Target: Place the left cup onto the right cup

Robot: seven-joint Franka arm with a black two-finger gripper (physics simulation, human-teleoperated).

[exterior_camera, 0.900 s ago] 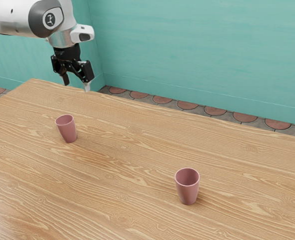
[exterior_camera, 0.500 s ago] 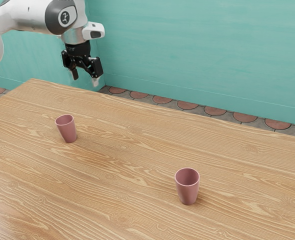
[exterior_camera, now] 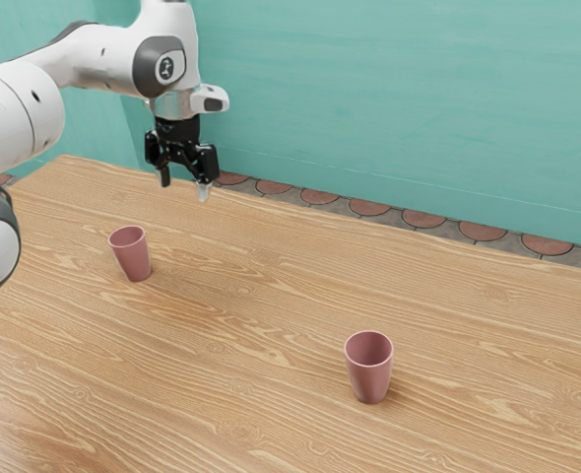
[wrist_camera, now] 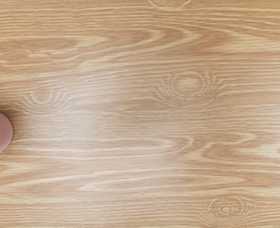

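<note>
While nothing is gripped, the gripper is held spread wide, its 2 fingers well apart and touching neither cup nor wood. It hangs in the air near the far edge of the table. The left cup is stood upright on the table, mouth up, at about 7 o'clock from the gripper in the exterior view and apart from it. The right cup is stood upright too, at about 4 o'clock from the left cup and well apart from it. Compared with 0.9 s ago, the gripper has been carried toward 4 o'clock in the exterior view, lower and nearer the left cup. The fingers' spread is unchanged, and both cups have been left where they stood.
</note>
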